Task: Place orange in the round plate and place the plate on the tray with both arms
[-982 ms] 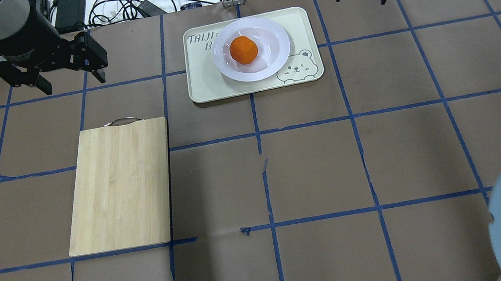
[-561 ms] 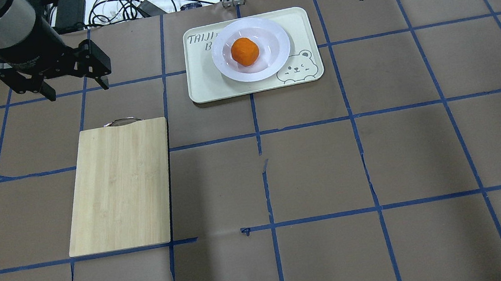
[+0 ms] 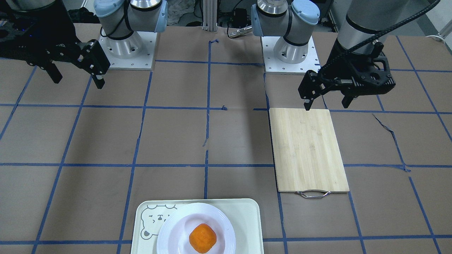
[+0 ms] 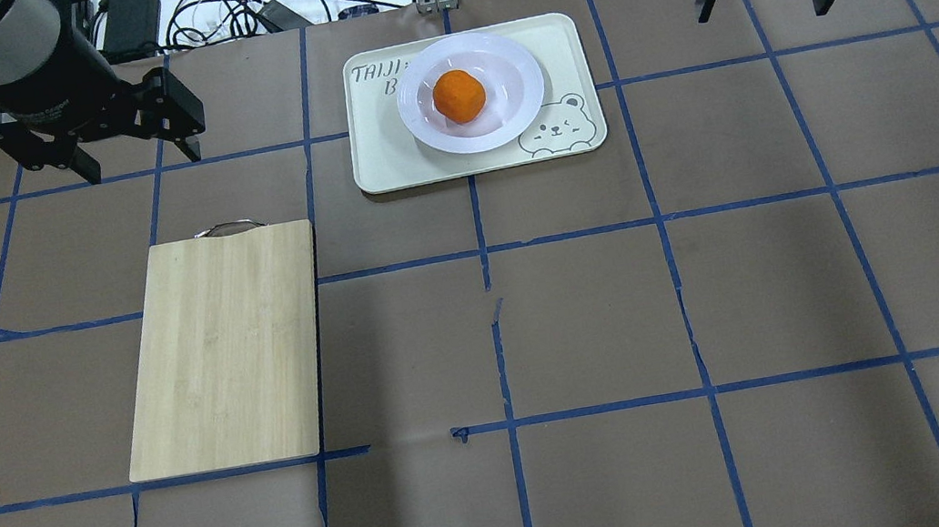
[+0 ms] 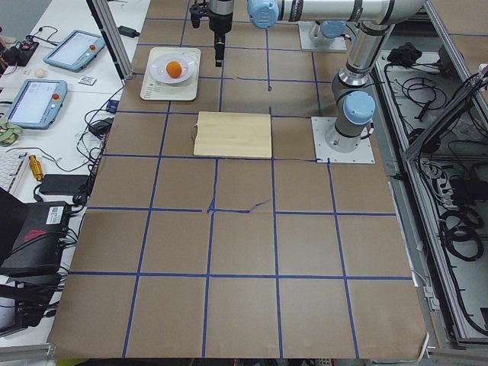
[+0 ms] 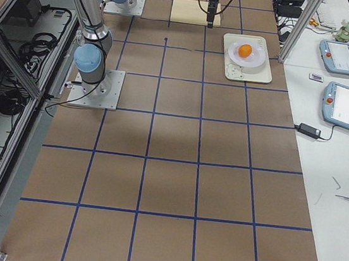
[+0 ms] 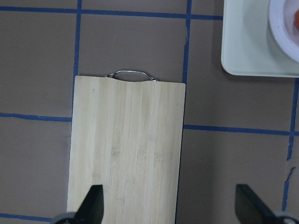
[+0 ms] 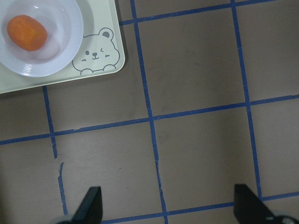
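Observation:
The orange (image 4: 459, 96) lies in the sunken centre of the round plate (image 4: 522, 81), and the plate rests on the tray (image 4: 380, 152) at the table's far middle. Both arms hang in the air away from it. My left gripper (image 4: 140, 158) is open and empty, to the tray's left, beyond the cutting board's handle. My right gripper (image 4: 765, 9) is open and empty, well to the tray's right. The right wrist view shows the orange (image 8: 26, 31), the plate (image 8: 70, 46) and the tray's bear corner (image 8: 114, 60) at top left, far from its fingertips (image 8: 91, 203).
A bamboo cutting board (image 4: 224, 348) with a metal handle (image 4: 230, 227) lies left of centre; it shows in the left wrist view (image 7: 128, 149). Cables and devices (image 4: 213, 10) sit beyond the far table edge. Blue tape lines cross the brown table.
My right gripper has swung to the right, away from the tray, staying open. The left gripper has barely shifted. Orange, plate and tray have not moved.

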You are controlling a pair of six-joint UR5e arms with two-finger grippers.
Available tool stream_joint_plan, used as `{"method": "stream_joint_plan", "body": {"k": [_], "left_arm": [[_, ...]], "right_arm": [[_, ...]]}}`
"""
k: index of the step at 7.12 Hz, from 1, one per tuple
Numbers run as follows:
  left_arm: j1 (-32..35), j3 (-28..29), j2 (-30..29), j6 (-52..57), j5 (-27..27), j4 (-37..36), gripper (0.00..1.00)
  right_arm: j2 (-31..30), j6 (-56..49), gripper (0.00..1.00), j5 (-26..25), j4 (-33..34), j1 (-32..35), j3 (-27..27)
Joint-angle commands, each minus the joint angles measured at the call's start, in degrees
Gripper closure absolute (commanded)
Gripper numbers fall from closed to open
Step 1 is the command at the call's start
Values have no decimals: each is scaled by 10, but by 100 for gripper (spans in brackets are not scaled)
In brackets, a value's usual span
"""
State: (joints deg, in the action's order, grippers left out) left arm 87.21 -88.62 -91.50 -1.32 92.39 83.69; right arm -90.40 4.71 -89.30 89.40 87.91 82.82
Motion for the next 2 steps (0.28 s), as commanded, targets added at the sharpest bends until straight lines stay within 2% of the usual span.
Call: {"method": "stream_joint_plan", "body": {"k": [1, 2], "left_arm": [[0, 0, 0, 0, 1, 0, 0], [0, 0, 0, 0, 1, 0, 0]], "right_arm": [[-1, -76, 0, 14, 0, 0, 8], [-3, -79, 0, 14, 0, 1, 14]]}}
